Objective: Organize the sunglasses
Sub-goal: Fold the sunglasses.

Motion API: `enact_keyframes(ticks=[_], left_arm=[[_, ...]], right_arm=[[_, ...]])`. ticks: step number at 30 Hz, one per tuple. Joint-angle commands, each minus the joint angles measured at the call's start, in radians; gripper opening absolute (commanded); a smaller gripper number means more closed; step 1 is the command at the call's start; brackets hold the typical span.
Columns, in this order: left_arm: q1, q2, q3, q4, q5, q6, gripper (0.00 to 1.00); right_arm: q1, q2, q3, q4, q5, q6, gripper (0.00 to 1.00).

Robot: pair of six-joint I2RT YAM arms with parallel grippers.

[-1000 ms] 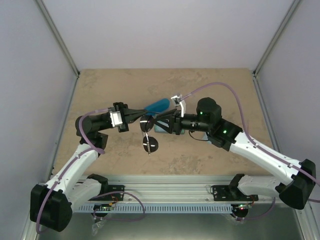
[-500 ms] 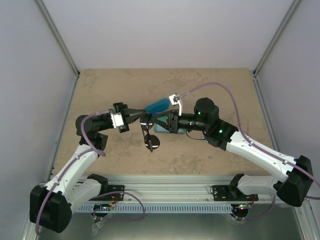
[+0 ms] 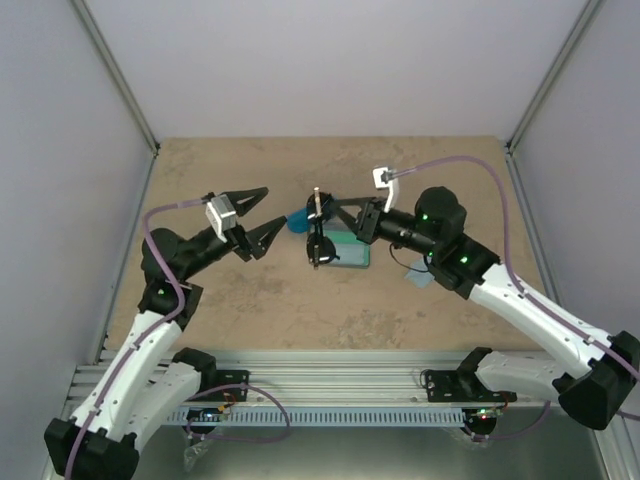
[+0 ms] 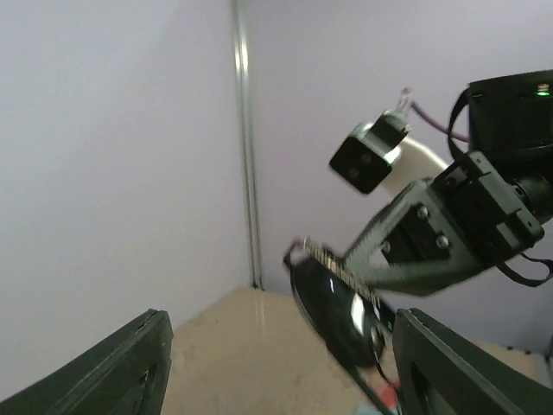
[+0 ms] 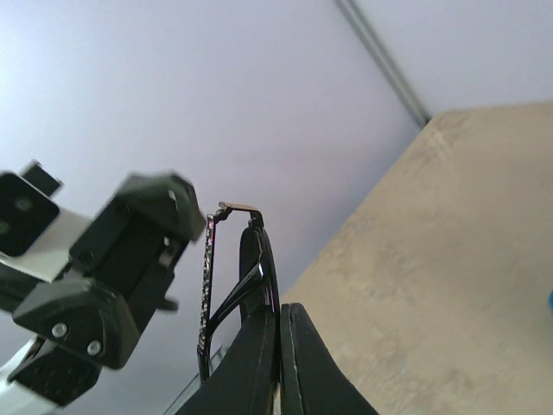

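**Item 1: wire-framed sunglasses** (image 3: 320, 247). One pair with a thin dark frame and dark lenses. It was held in the air above the counter (image 3: 230, 310), between the two end effectors. In the top view it lay over the left end of the grey-blue rectangular case (image 3: 352, 259), just beside the glossy blue oval case (image 3: 297, 219). One slim temple pointed away toward the back wall. The left wrist view showed the pair (image 4: 335, 309) tilted, against the pale wall.

**Item 2: right end effector** (image 3: 327, 213). Its fingers were pressed together and clamped on the frame of the wire-framed sunglasses. In its own wrist view the two fingers (image 5: 294, 363) met with no gap, and the frame (image 5: 260, 259) rose from between them.

**Item 3: left end effector** (image 3: 275, 207). Its jaws were spread wide and held nothing. It stood apart from the sunglasses, to their left, with its tips aimed toward them.

**Item 4: light blue cloth** (image 3: 418, 277). A crumpled piece on the counter, partly hidden under the right arm.

**Item 5: red-orange pair.** Could not be made out with certainty in any view.
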Motion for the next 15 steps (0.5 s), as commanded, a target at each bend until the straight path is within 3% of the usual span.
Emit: enact_keyframes(ticks=[1,5,11,15], left_arm=[[0.000,-0.048,0.044,-0.258,-0.074,-0.257,0.72],[0.000,-0.034,0.078,-0.309,0.085,-0.439,0.69],[-0.002,0.029,0.077,-0.232,0.268,-0.667,0.61],[-0.031,0.061,0.096,-0.190,0.306,-0.701,0.59]], right_arm=[[-0.039,-0.047,0.057,-0.012,0.037,-0.053,0.01],[-0.039,-0.055,0.066,0.021,-0.040,-0.089,0.01],[-0.039,-0.049,0.055,0.070,-0.141,-0.088,0.01],[-0.039,-0.035,0.054,0.069,-0.159,-0.086,0.01]])
